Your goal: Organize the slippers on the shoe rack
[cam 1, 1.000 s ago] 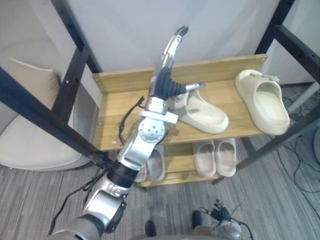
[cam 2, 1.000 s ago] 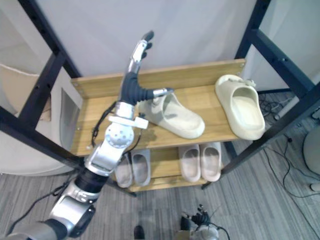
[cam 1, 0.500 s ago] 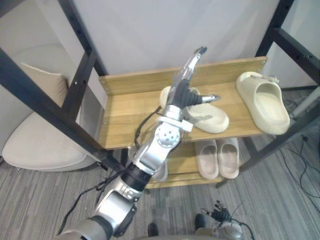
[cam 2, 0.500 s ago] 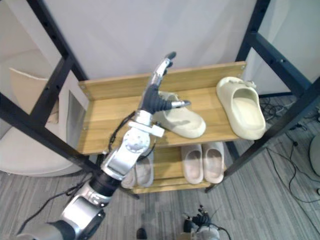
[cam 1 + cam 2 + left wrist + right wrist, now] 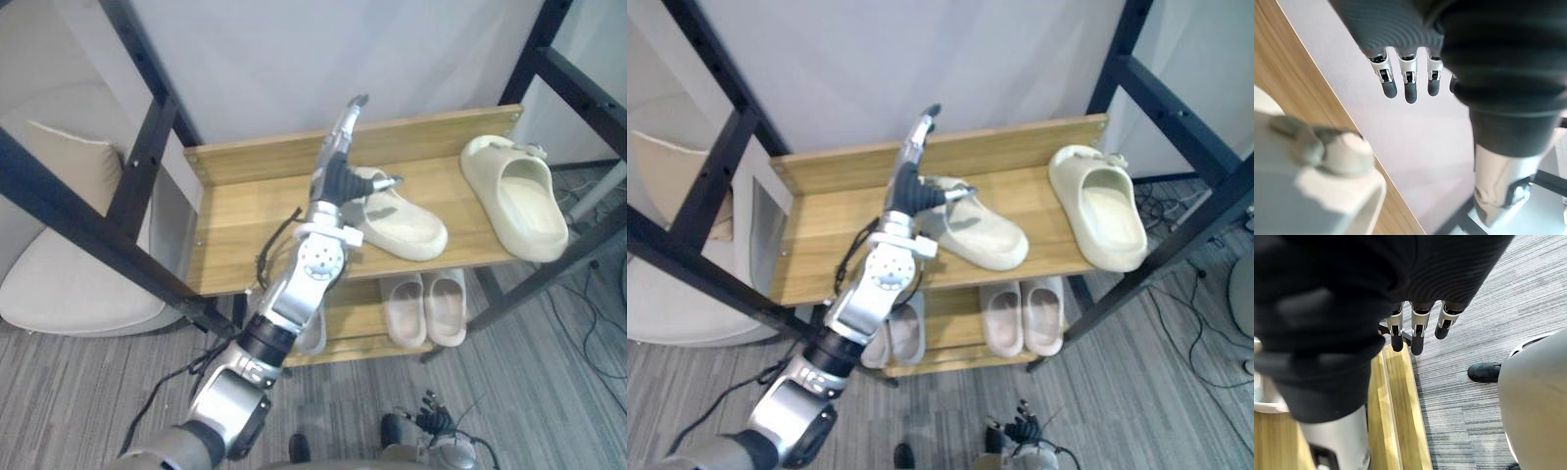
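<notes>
**Slippers on the rack, nothing in either hand right now**

My left hand is up over the top shelf of the shoe rack, about the middle of the frame. Its fingers are straight and point at the white wall, with the thumb stuck out sideways. It isn't holding anything. The thumb sits over the back end of the cream slipper in the centre of that shelf, lying at a slant. Can't tell from here if it's actually touching.

The second cream slipper is over at the right end of the same shelf, well apart from the first one.

On the lower shelf there's a pale pair side by side at centre-right, and a grey pair partly behind my arm.

My right hand hangs loose with relaxed fingers, empty, above the grey carpet beside the rack's edge.
</notes>
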### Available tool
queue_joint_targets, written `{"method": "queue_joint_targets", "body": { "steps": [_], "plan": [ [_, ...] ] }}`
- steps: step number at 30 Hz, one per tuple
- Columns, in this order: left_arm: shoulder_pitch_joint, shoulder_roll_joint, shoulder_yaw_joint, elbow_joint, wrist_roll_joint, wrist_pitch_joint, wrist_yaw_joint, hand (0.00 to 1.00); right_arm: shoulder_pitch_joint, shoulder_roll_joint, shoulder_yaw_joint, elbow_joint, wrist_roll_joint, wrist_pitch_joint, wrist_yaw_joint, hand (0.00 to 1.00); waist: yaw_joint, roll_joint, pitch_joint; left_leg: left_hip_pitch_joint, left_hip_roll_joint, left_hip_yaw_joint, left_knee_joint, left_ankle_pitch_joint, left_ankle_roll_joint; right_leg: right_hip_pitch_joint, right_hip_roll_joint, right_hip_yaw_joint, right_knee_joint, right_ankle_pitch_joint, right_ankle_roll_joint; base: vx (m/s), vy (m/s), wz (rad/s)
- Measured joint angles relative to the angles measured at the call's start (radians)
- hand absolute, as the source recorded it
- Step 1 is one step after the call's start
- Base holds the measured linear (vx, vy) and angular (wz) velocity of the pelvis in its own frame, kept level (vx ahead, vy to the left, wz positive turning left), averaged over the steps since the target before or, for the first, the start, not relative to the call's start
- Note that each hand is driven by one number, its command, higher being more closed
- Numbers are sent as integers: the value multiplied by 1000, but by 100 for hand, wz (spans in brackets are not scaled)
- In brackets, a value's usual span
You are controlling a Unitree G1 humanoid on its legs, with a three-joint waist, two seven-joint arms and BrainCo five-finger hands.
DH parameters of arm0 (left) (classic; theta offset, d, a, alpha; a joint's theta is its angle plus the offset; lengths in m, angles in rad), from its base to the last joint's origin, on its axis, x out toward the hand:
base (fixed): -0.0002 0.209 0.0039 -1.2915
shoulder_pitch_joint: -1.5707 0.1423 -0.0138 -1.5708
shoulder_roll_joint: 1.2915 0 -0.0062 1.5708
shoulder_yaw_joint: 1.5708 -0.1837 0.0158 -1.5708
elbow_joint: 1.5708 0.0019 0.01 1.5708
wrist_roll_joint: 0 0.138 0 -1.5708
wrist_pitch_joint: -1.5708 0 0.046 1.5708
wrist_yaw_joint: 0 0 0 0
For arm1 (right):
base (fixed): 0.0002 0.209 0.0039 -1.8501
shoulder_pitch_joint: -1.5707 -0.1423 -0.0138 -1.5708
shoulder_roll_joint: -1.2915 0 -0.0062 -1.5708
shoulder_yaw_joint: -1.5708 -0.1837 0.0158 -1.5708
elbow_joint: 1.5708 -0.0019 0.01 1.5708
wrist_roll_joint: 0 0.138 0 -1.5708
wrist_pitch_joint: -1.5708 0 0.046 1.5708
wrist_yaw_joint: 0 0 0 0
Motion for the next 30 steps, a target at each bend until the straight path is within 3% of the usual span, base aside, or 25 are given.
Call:
{"method": "queue_joint_targets", "body": {
  "steps": [14, 20, 30],
  "plan": [
    [18, 2, 4, 6, 20, 7, -2, 0, 0, 2, 2, 0, -1, 0, -2, 0, 1, -7, 5, -3, 0, -2, 0, 0, 0, -1, 0, -1, 0, 0, 0, 0, 0, 0],
    [47, -6, 4, 62, 32, 28, -4, 0, -1, 10, 2, 0, -1, 0, -8, 0, 1, -20, 14, -3, 0, -2, 0, 0, 0, -2, 0, -1, 0, 0, 0, 0, 0, 0],
    [59, -3, 7, 104, 42, 23, -9, 0, -8, 18, 0, -1, -3, 1, -8, 0, -2, -32, 21, 13, 6, 12, -17, 0, -1, 0, 8, -4, -1, 1, -1, 0, 0, -3]
  ]
}}
